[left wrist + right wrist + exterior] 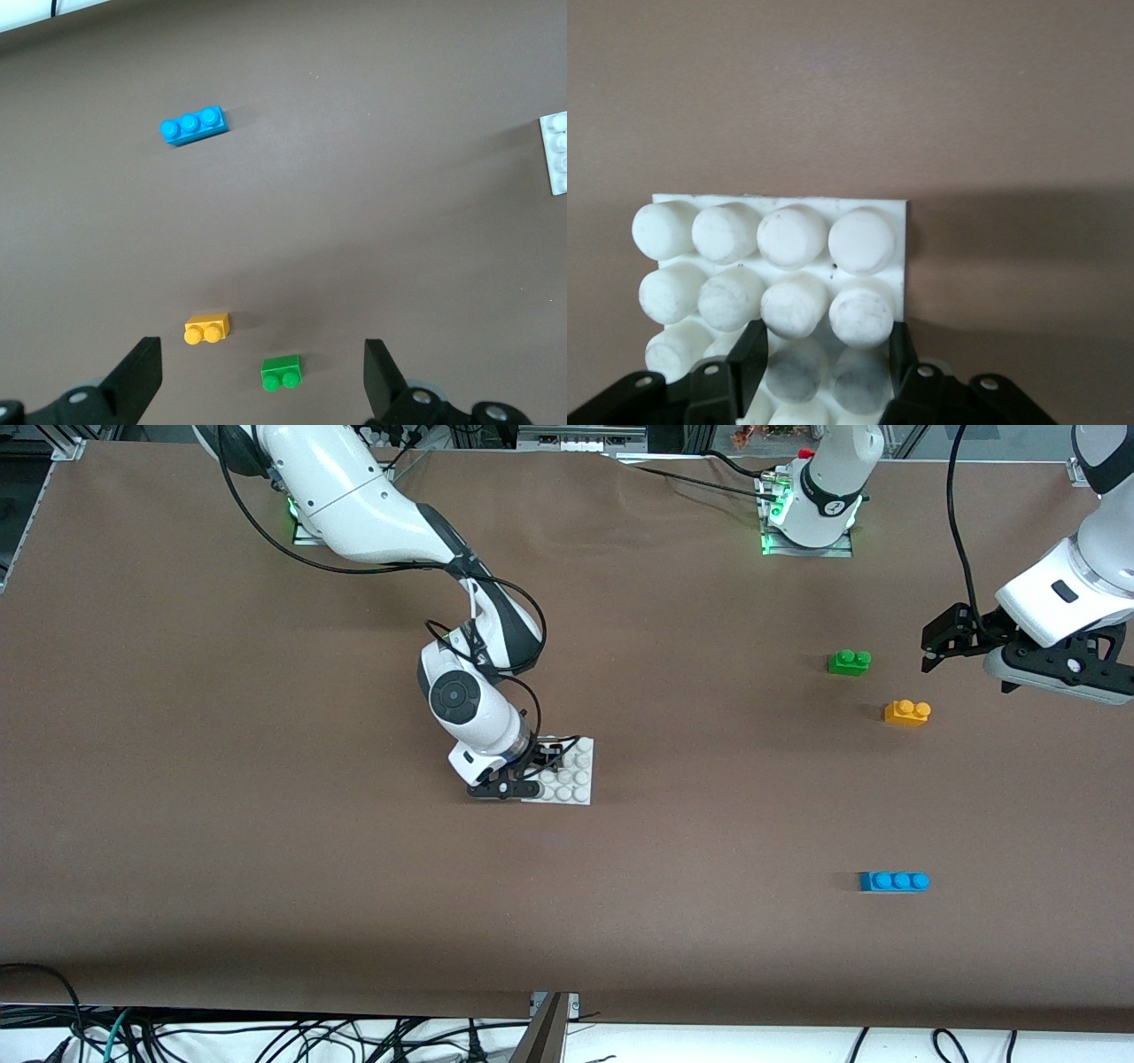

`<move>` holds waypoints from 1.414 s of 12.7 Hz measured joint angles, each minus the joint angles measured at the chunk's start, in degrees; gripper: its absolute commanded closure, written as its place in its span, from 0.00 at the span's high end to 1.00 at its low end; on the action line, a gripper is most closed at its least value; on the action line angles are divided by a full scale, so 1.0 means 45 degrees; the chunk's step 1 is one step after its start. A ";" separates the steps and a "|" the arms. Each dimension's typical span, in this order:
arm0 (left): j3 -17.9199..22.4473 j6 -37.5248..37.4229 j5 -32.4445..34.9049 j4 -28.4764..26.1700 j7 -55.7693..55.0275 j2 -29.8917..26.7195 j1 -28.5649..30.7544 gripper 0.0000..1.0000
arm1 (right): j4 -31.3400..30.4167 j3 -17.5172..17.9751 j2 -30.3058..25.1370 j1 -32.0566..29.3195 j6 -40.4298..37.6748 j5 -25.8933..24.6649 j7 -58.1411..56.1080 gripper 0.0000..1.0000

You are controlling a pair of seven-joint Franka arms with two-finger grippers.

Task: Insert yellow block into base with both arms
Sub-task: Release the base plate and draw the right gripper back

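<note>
The yellow block point(906, 712) lies on the table toward the left arm's end, studs up; it also shows in the left wrist view point(207, 328). My left gripper point(941, 638) is open and empty in the air beside the green and yellow blocks; in its wrist view point(261, 352) both lie between its wide-spread fingers, far below. The white base point(580, 795) lies mid-table. My right gripper point(532, 772) is down on the base's edge nearest the right arm. In its wrist view point(824, 354) the fingers clasp two stud columns of the base point(780, 205).
A green two-stud brick point(849, 662) lies a little farther from the front camera than the yellow block. A blue three-stud brick point(894, 880) lies nearer the front camera. Both show in the left wrist view, green point(282, 373) and blue point(193, 126).
</note>
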 measured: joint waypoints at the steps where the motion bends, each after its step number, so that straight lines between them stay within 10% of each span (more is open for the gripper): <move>1: 0.0000 0.0000 0.0000 0.0000 0.0000 0.0000 0.0000 1.00 | 0.0088 0.0001 0.0051 0.0077 0.0000 0.0002 0.0045 0.32; 16: 0.0001 0.0000 0.0000 0.0000 0.0000 0.0000 0.0002 1.00 | 0.1510 -0.0001 0.0922 0.1064 0.0012 0.0060 0.1143 0.34; 18: 0.0001 -0.0008 0.0000 0.0000 0.0000 0.0000 0.0003 1.00 | 0.1550 -0.0001 0.0944 0.1088 0.0012 0.0060 0.1143 0.79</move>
